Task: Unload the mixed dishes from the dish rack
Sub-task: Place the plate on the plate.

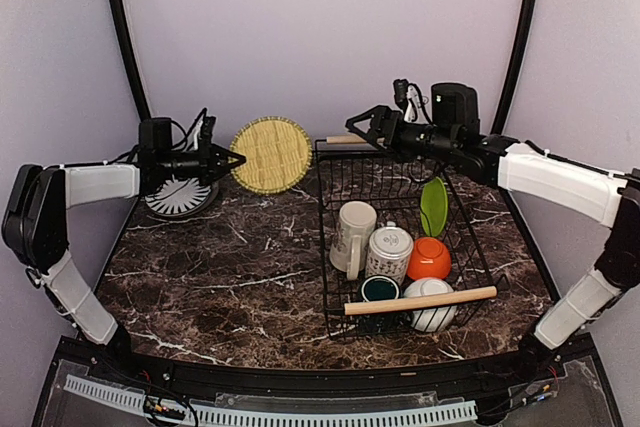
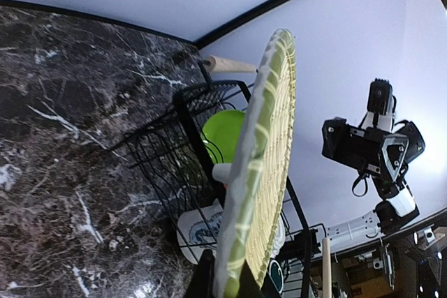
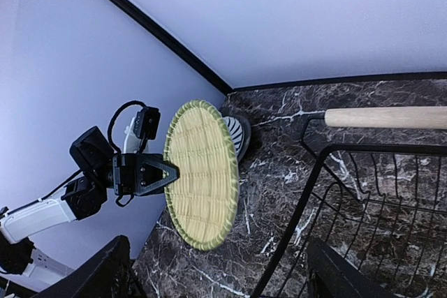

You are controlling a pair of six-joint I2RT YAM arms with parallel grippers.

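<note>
My left gripper (image 1: 236,159) is shut on the rim of a yellow woven plate (image 1: 271,154), which stands on edge above the table, left of the dish rack (image 1: 327,237). In the left wrist view the plate (image 2: 260,165) runs edge-on up from my jaws. My right gripper (image 1: 353,125) hangs open and holds nothing, just right of the plate (image 3: 201,172) over the rack's far left corner. The grey-and-white radial plate (image 1: 178,198) lies on the table under the left arm. In the rack sit a cream mug (image 1: 353,235), patterned mug (image 1: 388,252), lime-green plate (image 1: 433,205), orange bowl (image 1: 430,257), dark green cup (image 1: 380,289) and white bowl (image 1: 432,305).
The rack's near wooden handle (image 1: 420,299) crosses above the cup and white bowl; its far handle (image 3: 384,117) lies close under my right gripper. The dark marble table (image 1: 230,277) stretches left of the rack. Purple walls close in behind and at both sides.
</note>
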